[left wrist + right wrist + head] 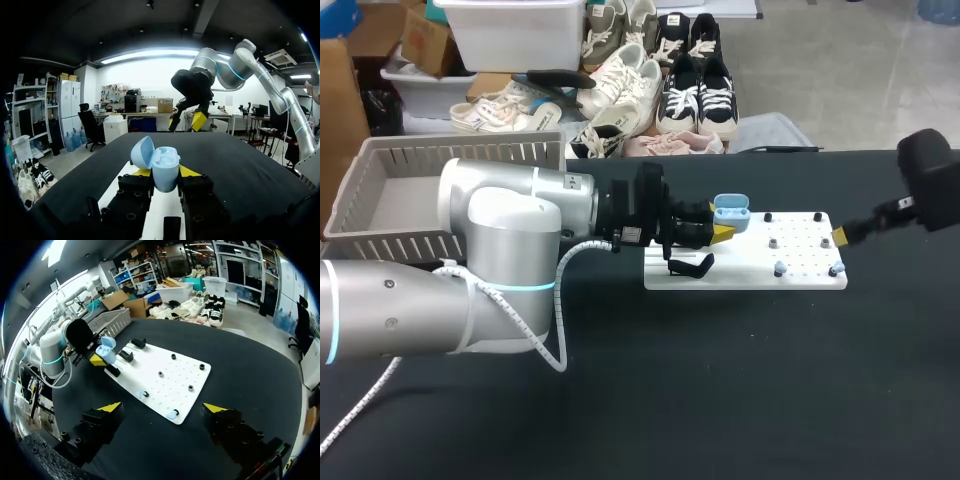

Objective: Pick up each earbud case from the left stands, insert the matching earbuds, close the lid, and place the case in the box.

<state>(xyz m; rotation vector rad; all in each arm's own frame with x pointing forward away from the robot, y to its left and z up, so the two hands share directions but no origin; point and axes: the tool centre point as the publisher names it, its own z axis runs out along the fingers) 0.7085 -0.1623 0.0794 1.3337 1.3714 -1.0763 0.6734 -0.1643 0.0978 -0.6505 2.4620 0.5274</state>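
Head view: left hand [720,232] pinches blue case [731,212], lid open, over left end of white board [750,272]. Right hand [162,407] wide open, holds nothing, near board's other end. Step: buds go in. Next, likely: right hand picks bud [780,268], sets it in case.

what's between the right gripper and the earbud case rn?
Between right gripper and earbud case: the white board, with black pegs and two pale blue earbuds on it. Clearest in the right wrist view.
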